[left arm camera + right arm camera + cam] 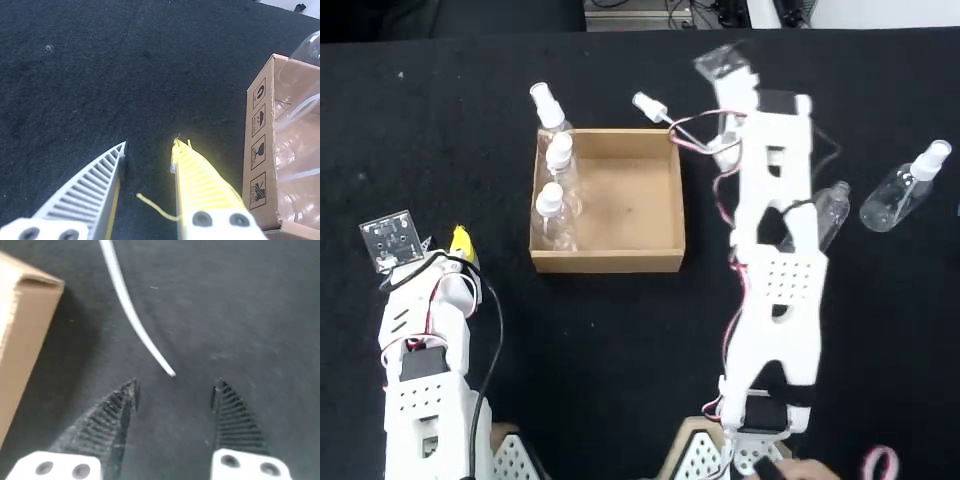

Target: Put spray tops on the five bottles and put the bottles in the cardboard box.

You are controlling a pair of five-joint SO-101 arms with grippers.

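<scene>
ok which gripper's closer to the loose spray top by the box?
Right. The right gripper is open just short of the tube of the spray top; the left gripper sits across the cardboard box from it.

Bottles [557, 205] in cardboard box [640, 255] along its left wall, spray top [650, 105] behind box, another bottle [905, 187] far right

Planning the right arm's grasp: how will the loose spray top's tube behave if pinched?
The tube looks thin and slightly curved, so probably bendy and light. The spray top lies loose on the table, so a nudge would likely shift it.
</scene>
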